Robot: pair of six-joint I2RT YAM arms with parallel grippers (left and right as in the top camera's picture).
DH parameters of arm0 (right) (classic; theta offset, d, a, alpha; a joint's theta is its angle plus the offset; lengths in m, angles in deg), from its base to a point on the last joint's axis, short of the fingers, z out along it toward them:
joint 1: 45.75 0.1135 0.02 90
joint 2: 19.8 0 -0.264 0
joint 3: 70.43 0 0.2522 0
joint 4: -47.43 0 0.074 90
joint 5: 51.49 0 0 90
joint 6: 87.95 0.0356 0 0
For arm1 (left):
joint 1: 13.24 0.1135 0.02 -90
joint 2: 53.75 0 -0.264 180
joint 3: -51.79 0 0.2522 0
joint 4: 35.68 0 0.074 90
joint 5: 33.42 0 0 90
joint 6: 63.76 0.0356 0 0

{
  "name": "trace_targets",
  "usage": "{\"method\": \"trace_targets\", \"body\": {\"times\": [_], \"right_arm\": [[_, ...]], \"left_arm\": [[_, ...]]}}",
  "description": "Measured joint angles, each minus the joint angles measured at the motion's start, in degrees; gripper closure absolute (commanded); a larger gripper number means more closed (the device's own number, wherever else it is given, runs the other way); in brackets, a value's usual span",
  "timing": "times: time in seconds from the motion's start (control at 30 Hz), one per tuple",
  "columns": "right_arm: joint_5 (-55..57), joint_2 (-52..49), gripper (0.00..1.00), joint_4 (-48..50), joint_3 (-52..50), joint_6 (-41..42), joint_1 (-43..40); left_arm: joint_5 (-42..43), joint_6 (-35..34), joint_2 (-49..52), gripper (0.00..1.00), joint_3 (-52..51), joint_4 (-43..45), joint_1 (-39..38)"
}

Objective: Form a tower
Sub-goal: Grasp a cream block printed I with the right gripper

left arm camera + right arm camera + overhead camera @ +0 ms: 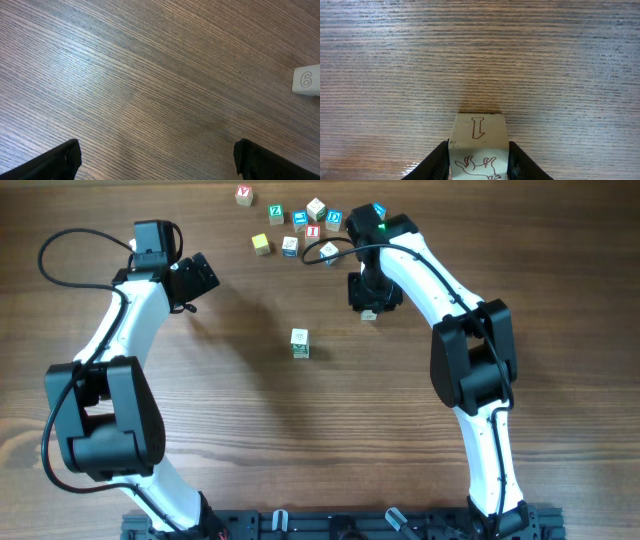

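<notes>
The tower (300,343) stands mid-table, a narrow pale stack with green prints seen from above. My right gripper (368,308) is up and to the right of it, near the loose cubes, shut on a pale cube (369,315). In the right wrist view this cube (479,142) shows a brown 1 and a brown animal outline, with both fingers (436,162) pressed against its sides. My left gripper (196,278) hovers at the far left, open with nothing in it. In the left wrist view its fingertips (60,159) stand wide apart over bare wood.
Several loose cubes (300,222) with coloured letters lie clustered at the back, just left of the right arm (470,350). A pale cube face with an outlined 6 (306,80) shows at the right edge of the left wrist view.
</notes>
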Motion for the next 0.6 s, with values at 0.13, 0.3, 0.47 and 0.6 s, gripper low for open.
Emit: {"method": "trace_targets", "body": {"times": [0.13, 0.3, 0.47, 0.6], "right_arm": [[0.0, 0.0, 0.73, 0.0, 0.0, -1.0, 0.0], [0.0, 0.0, 0.57, 0.0, 0.0, -2.7, 0.0], [0.0, 0.0, 0.62, -1.0, 0.0, -3.7, 0.0], [0.0, 0.0, 0.69, -1.1, 0.0, -3.7, 0.0]], "left_arm": [[0.0, 0.0, 0.0, 0.00, 0.0, 0.0, 0.0], [0.0, 0.0, 0.0, 0.00, 0.0, 0.0, 0.0], [0.0, 0.0, 0.0, 0.00, 0.0, 0.0, 0.0], [0.0, 0.0, 0.0, 0.00, 0.0, 0.0, 0.0]]}}
